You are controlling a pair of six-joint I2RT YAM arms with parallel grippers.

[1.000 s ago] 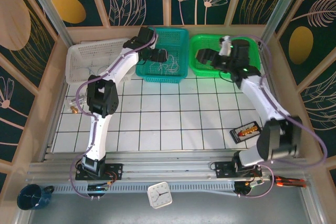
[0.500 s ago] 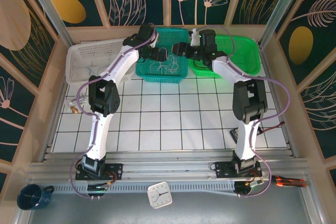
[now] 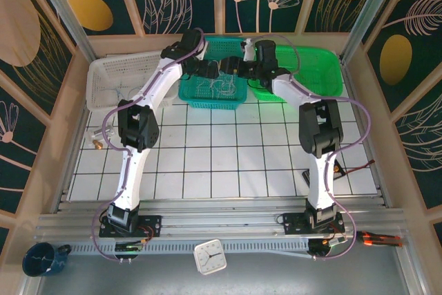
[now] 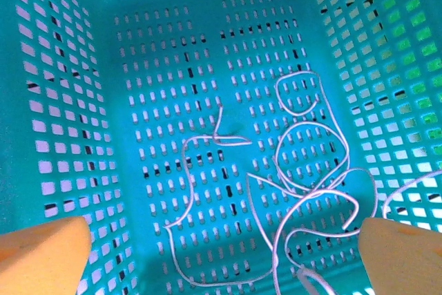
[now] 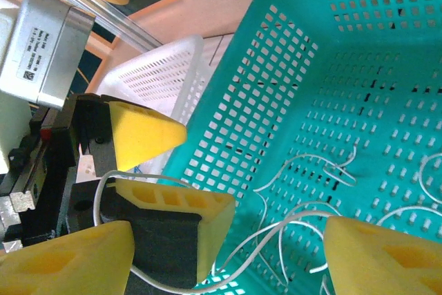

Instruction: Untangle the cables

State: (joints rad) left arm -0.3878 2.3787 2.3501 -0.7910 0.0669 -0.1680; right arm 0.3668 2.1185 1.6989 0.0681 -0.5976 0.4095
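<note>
The right arm's fingers [image 5: 387,257] have swung from the green basket [image 3: 323,75] over the teal basket [image 3: 207,100].

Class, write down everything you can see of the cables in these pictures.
The cables are thin, whitish, flexible-looking wires lying in loose, overlapping loops on the perforated floor of the teal basket, bunched toward the right in the left wrist view, with one curly strand trailing left. The open left gripper above does not grip them.

Tiled table [image 3: 207,164] bears white basket [image 3: 103,74], teal basket [image 3: 207,101], green basket [image 3: 321,77].
</note>
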